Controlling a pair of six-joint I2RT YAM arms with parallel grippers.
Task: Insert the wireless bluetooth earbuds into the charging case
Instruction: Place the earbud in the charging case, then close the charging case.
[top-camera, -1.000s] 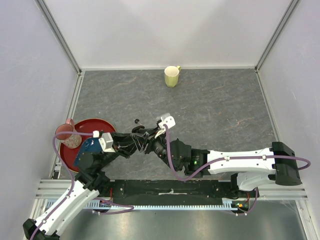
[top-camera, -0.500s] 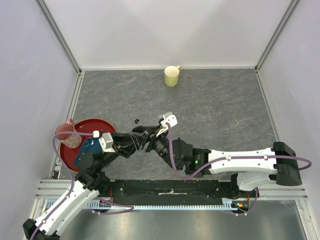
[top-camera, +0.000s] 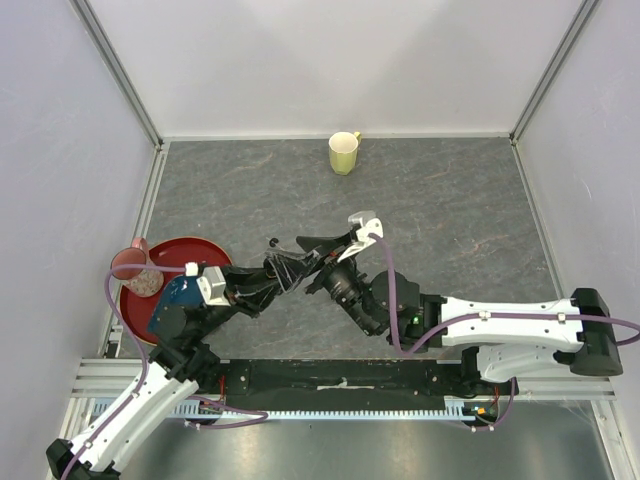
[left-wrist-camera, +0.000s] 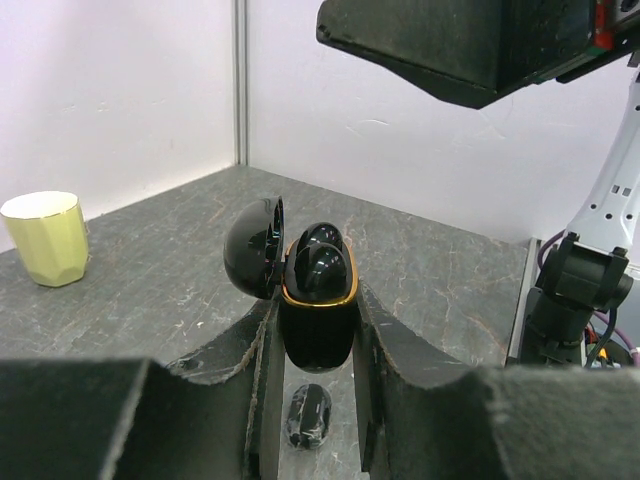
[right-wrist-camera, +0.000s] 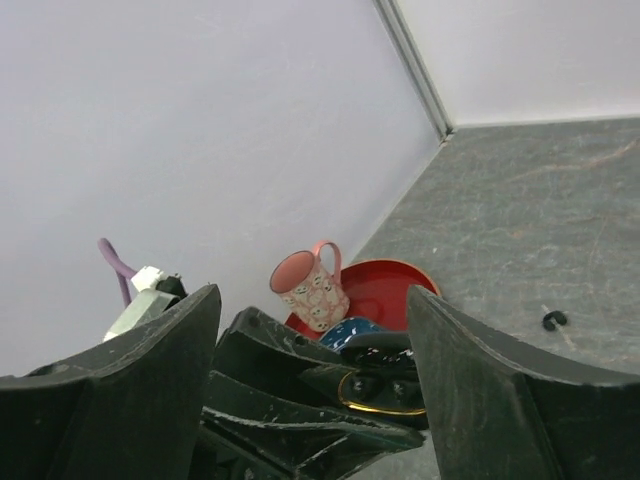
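Observation:
My left gripper is shut on an open black charging case with a gold rim and holds it upright above the table. Its lid hangs open to the left. One black earbud sits in one of its sockets. My right gripper is open and empty, hovering just above the case. In the top view the two grippers meet at mid-table, left and right. One loose earbud lies on the table beyond them, also seen in the right wrist view.
A second black pebble-like case lies on the table under the held one. A red plate with a pink mug sits at the left edge. A yellow cup stands at the back.
My right gripper has lifted up and back to the right, away from the case's opening. The left gripper still holds the case in the same spot.

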